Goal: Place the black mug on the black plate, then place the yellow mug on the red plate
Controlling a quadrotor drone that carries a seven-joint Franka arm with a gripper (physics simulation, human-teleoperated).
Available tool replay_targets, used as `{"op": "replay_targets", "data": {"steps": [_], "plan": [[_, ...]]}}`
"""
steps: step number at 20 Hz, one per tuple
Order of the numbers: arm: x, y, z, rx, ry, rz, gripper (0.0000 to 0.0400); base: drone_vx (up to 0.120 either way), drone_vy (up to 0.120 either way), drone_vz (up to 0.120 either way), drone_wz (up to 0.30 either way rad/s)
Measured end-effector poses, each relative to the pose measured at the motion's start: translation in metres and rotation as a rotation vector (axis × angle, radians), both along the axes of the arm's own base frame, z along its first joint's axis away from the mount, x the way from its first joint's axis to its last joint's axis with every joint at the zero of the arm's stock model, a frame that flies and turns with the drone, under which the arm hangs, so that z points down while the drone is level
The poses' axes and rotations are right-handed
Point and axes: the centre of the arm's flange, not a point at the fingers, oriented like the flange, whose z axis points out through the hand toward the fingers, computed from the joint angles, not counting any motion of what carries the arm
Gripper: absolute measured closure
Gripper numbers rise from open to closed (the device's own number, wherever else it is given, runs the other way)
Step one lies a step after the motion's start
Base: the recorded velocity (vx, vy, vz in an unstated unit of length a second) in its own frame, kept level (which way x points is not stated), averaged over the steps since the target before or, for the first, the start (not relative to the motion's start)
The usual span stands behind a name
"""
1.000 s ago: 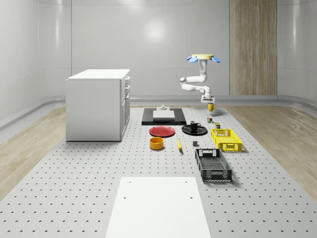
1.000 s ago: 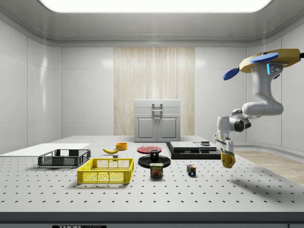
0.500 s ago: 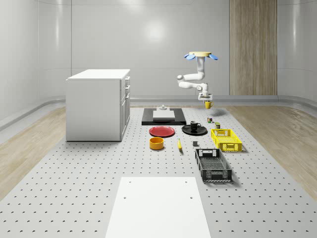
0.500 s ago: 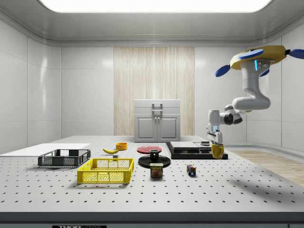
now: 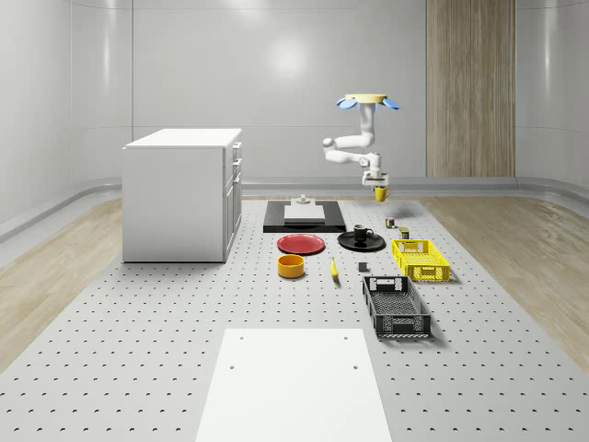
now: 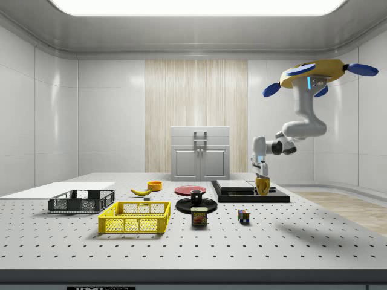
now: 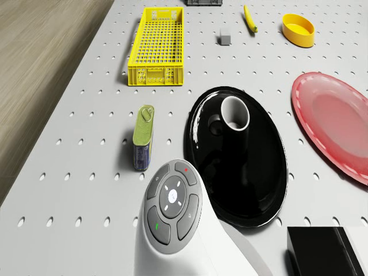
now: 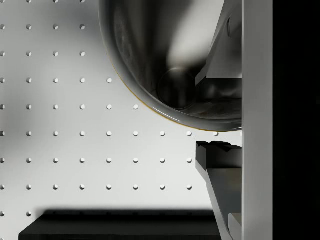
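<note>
The black mug (image 5: 362, 232) stands upright on the black plate (image 5: 372, 245), with the red plate (image 5: 301, 244) beside it on the whole-scene view's left. My drone (image 5: 370, 100) hovers over the far part of the table, behind the black plate. The arm hangs down and my gripper (image 5: 379, 187) is shut on the rim of the yellow mug (image 5: 380, 194), which hangs in the air. In the side view the yellow mug (image 6: 262, 185) sits in front of the black slab. The wrist view looks into the mug (image 8: 165, 60) past one finger (image 8: 216, 167). The drone view has the black mug (image 7: 234, 115), black plate (image 7: 247, 184) and red plate (image 7: 336, 123).
A white cabinet (image 5: 182, 193) stands at the table's left. A black slab with a scale (image 5: 304, 215) lies behind the plates. A yellow crate (image 5: 421, 259), a black crate (image 5: 396, 306), an orange bowl (image 5: 291, 266), a banana (image 5: 333, 268), a can (image 6: 199, 217) and a small cube (image 6: 243, 215) lie about.
Drone, arm and held yellow mug have shifted to the whole-scene view's left and a little higher; in the side view they moved left, from beyond the slab to in front of it.
</note>
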Motion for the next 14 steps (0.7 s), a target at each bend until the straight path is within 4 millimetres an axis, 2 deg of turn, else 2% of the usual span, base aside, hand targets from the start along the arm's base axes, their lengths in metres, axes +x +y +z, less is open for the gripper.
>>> {"op": "replay_targets", "data": {"steps": [14], "plan": [[0.0000,0.0000,0.0000,0.000,0.000,0.000,0.0290,0.120,-0.120,0.000,0.000]]}}
